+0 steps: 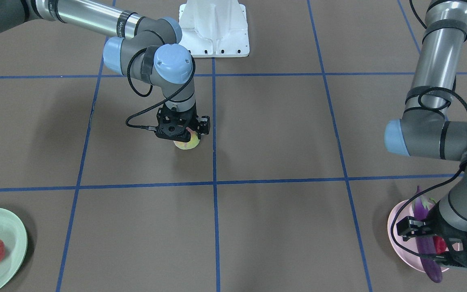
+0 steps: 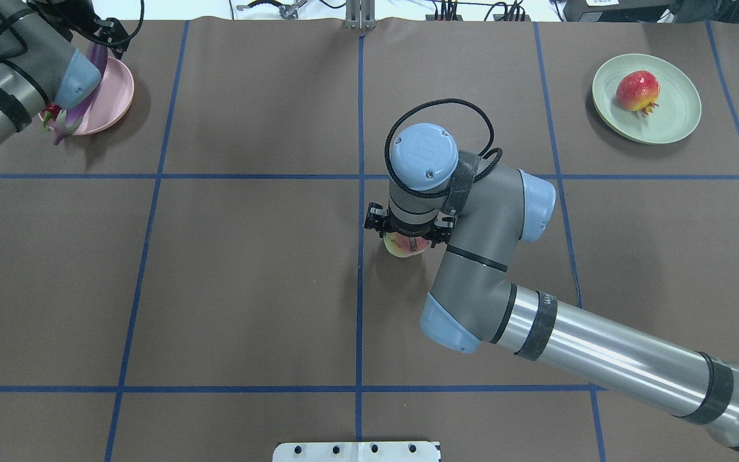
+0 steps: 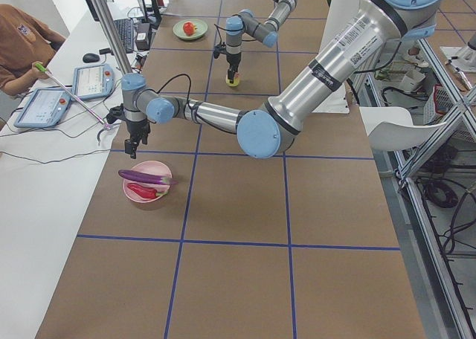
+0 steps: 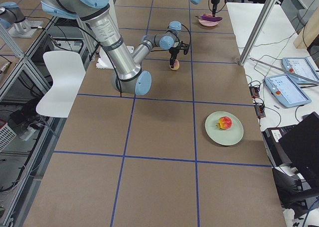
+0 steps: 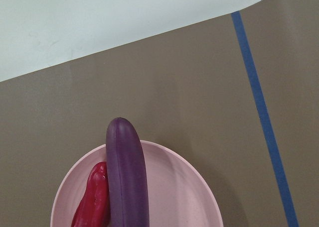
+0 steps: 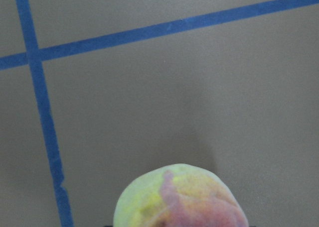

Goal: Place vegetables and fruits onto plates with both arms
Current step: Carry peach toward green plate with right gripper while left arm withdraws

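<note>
Mid-worktop, the peach sits directly beneath the right jaws; whether they grip it cannot be told. The green plate with the red fruit waits at the far right corner. The left jaws, open, hover above the far-left pink plate.

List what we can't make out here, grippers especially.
- Right jaws: whether they grip the peach cannot be told.
- Chili: left wrist view cuts it off; eggplant covers one side.
</note>
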